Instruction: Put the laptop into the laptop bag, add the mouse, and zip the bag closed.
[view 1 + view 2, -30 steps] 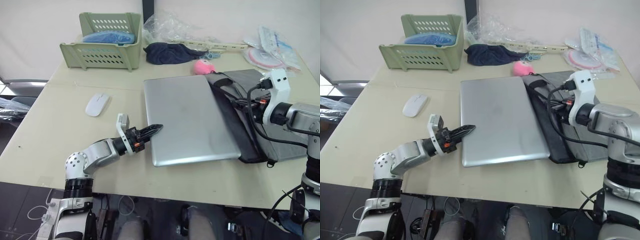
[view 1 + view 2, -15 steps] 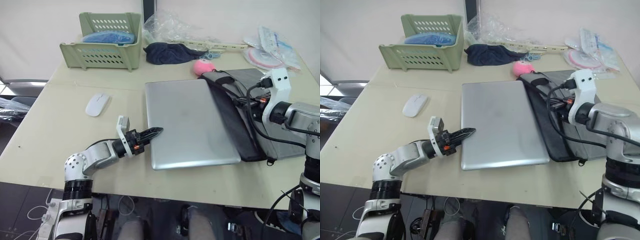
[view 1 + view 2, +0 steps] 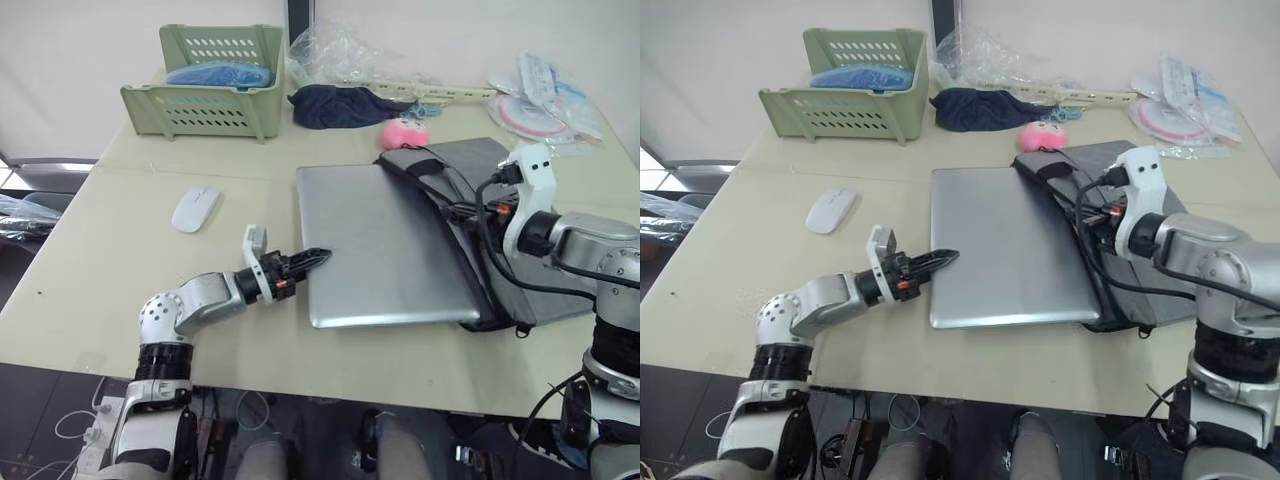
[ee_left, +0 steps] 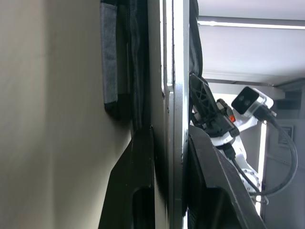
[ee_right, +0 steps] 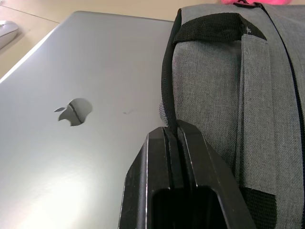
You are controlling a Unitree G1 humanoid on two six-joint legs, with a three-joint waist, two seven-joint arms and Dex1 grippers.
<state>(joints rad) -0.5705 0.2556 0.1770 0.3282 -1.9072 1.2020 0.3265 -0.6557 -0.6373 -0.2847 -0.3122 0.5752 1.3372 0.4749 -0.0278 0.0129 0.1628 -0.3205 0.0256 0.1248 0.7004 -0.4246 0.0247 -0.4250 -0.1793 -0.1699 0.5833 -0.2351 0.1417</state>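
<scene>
Laptop [image 3: 385,245]: flat brushed-silver slab, edge pinched in left jaws; right jaws clamp grey woven bag [image 3: 490,200] rim.

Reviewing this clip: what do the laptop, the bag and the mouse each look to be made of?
The laptop: apparently brushed silver metal, matte with a soft sheen and an inset logo. The laptop bag: grey woven fabric, its weave visible in the right wrist view, with black webbing trim and handle. The mouse: likely smooth white plastic, with a glossy highlight along its top.

light: even, bright | shadows: soft | wrist views: near parts blurred
</scene>
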